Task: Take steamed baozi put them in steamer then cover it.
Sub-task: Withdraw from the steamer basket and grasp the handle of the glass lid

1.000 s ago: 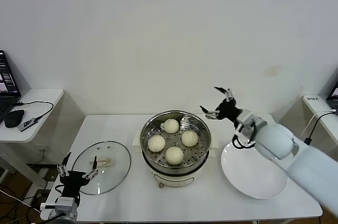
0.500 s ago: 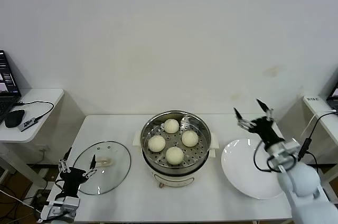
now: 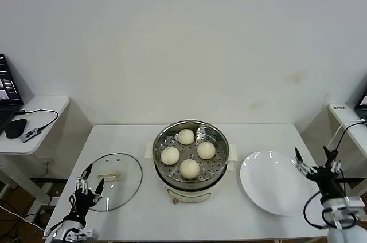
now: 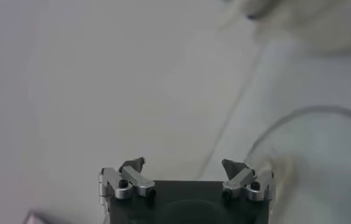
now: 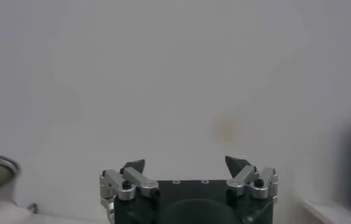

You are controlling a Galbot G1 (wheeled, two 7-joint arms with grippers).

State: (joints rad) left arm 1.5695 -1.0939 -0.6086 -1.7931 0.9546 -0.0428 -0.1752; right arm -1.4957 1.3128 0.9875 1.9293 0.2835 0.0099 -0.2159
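White table (image 3: 241,220): four steamed baozi (image 3: 189,168) in central steamer (image 3: 191,152); cover (image 3: 112,180) near left edge; left gripper (image 3: 89,188) and right gripper (image 3: 315,163) wide, empty.

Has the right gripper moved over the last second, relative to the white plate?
Yes. The right gripper, open and empty, has pulled back from beside the steamer, crossing over the white plate to its outer right edge.

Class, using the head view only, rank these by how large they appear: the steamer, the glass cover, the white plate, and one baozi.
1. Steamer and white plate: look much alike across, so no ranking between them.
2. Cover: slightly smaller looking.
3. Baozi: by far the smallest.
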